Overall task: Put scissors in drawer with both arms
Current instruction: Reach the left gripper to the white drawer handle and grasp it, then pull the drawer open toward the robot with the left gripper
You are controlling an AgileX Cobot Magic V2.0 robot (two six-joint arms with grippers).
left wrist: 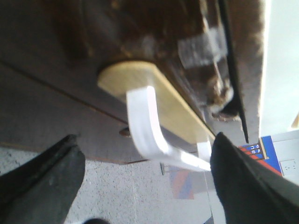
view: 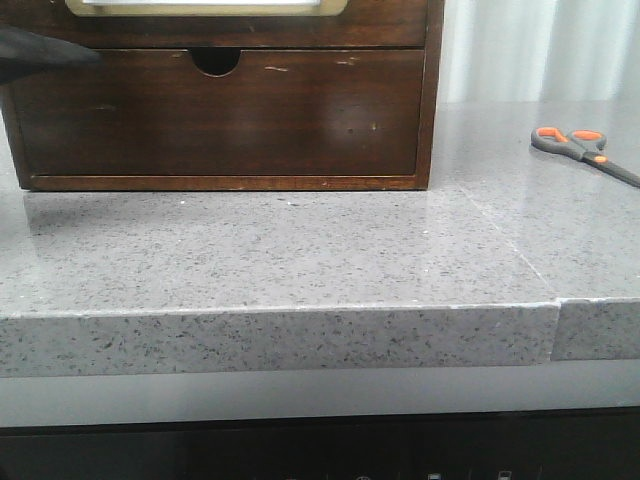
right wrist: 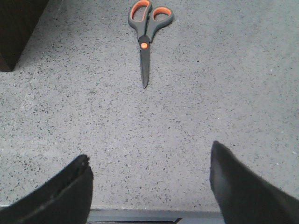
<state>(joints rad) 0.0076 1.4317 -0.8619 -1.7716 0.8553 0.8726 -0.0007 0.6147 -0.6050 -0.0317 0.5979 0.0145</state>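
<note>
our left pincer point(left wrist: 145, 179) hangs spread before the drawer point(left wrist: 154, 100) to open it, right pincer point(right wrist: 149, 184) spread facing the scissors point(right wrist: 146, 35).

I saw grey scissors point(right wrist: 145, 29) with orange-lined loops and dark blades, a dark brown drawer point(view: 210, 25) with a white bar handle on a tan plate, and a grey speckled desk point(view: 300, 250).

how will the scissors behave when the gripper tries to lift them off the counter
The scissors lie flat and closed on the smooth speckled counter, so they will probably slide if nudged, not roll. Thin blades sit low, likely hard to get under; the thicker handles look easier to pinch. Probably rigid and light.
</note>
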